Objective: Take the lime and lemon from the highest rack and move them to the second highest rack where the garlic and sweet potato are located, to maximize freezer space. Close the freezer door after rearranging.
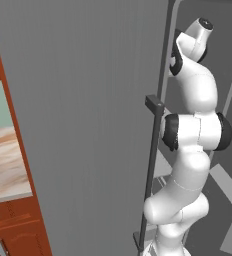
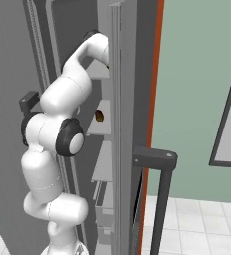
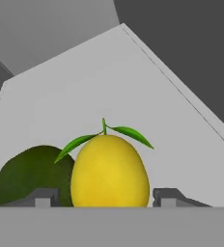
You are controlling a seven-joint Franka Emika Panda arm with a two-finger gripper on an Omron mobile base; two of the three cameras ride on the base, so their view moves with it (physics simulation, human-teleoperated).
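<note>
Hand view: gripper (image 3: 104, 197) straddles the lemon (image 3: 109, 171), one fingertip (image 3: 40, 197) on each side, small gaps visible; whether it grips, cannot tell. Lime (image 3: 29, 176) sits touching the lemon's left, both on the highest rack (image 3: 133, 87). Right base view: arm reaches past the freezer door (image 2: 120, 124).

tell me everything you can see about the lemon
The lemon is a smooth, bright yellow, egg-shaped fruit with a short green stem and two green leaves spreading from its top. It stands upright on a pale grey rack, right beside a dark green lime, which it partly overlaps in the hand view; actual contact is unclear. The gripper has one dark finger on each side of it, and neither plainly touches it yet.
</note>
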